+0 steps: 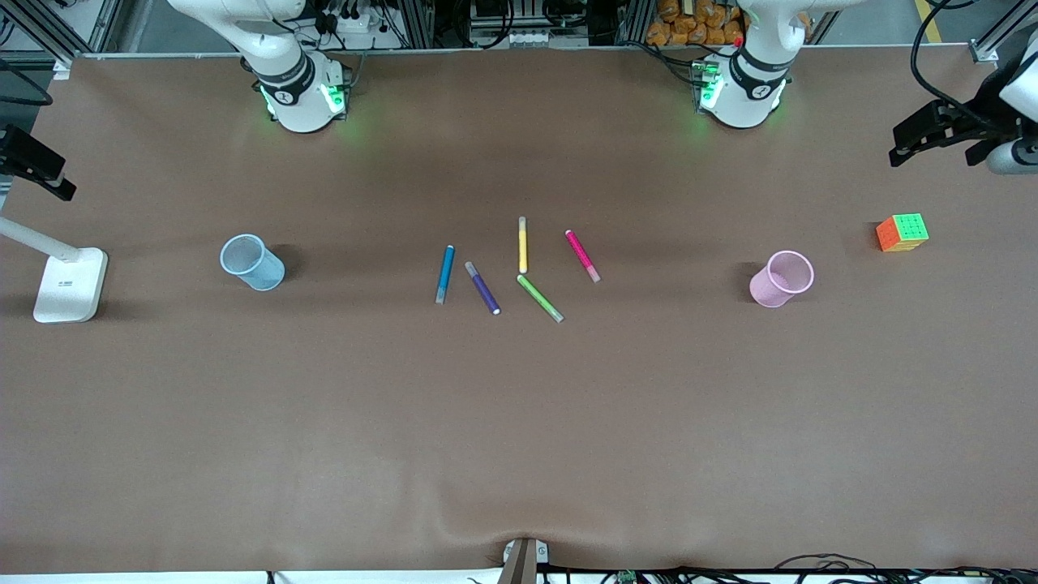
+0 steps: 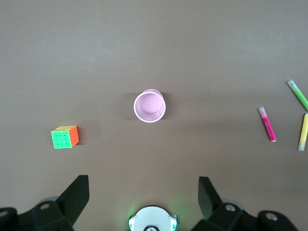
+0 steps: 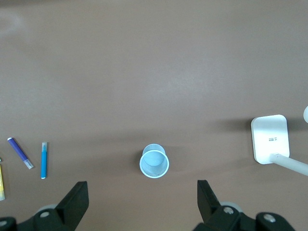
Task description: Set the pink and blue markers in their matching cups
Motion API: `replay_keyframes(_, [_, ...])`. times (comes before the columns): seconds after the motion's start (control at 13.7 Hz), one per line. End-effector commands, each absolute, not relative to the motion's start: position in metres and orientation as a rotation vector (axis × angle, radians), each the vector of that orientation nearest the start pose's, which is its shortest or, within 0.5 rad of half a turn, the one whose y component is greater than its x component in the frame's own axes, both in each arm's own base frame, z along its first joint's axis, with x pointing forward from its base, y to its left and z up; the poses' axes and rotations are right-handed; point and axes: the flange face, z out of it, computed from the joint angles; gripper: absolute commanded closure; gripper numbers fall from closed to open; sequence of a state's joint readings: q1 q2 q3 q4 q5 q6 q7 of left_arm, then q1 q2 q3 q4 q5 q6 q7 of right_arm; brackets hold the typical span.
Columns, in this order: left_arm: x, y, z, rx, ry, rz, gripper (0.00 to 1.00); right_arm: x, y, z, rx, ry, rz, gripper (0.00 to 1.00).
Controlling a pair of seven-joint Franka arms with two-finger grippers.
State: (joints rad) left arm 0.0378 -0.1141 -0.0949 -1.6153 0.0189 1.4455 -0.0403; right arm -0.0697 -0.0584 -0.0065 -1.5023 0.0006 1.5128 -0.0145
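I held both arms high, left gripper (image 2: 143,199) over the pink cup (image 2: 149,107), right gripper (image 3: 142,199) over the blue cup (image 3: 154,161), jaws spread and empty, surveying before choosing markers.

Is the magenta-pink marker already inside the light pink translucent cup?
No, the magenta-pink marker lies flat on the brown table among the other markers, apart from the empty light pink translucent cup.
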Motion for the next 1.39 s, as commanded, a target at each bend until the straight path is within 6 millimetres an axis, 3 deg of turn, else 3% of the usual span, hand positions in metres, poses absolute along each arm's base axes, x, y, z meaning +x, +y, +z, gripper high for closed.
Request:
replay_keyframes(0.0, [0.51, -0.037, 0.658, -3.107, 0.024, 0.088, 0.0, 0.524, -0.04, 0.689, -3.142, 0.082, -0.113, 0.0])
replay_keyframes(0.22, [0.52, -0.041, 0.644, -3.106, 0.025, 0.112, 0.0, 0.525, -0.04, 0.688, -3.142, 0.087, -0.111, 0.0])
replay_keyframes(0.51, [0.535, -0.07, 0.612, -3.119, 0.028, 0.151, 0.0, 0.525, -0.045, 0.688, -3.133, 0.102, -0.111, 0.0])
replay_keyframes(0.66, [0.537, -0.102, 0.592, -3.115, -0.047, 0.125, 0.0, 0.525, -0.043, 0.688, -3.134, 0.097, -0.114, 0.0])
replay_keyframes(1.02, [0.556, -0.176, 0.509, -3.103, -0.25, 0.226, 0.0, 0.53, -0.044, 0.684, -3.129, 0.101, -0.109, 0.0])
replay_keyframes(1.17, [0.557, -0.205, 0.485, -3.103, -0.367, 0.22, 0.0, 0.533, -0.042, 0.681, -3.131, 0.09, -0.104, 0.0])
replay_keyframes(1.31, [0.554, -0.238, 0.454, -3.097, -0.509, 0.217, 0.0, 0.554, -0.039, 0.649, -3.143, 0.073, -0.022, 0.0])
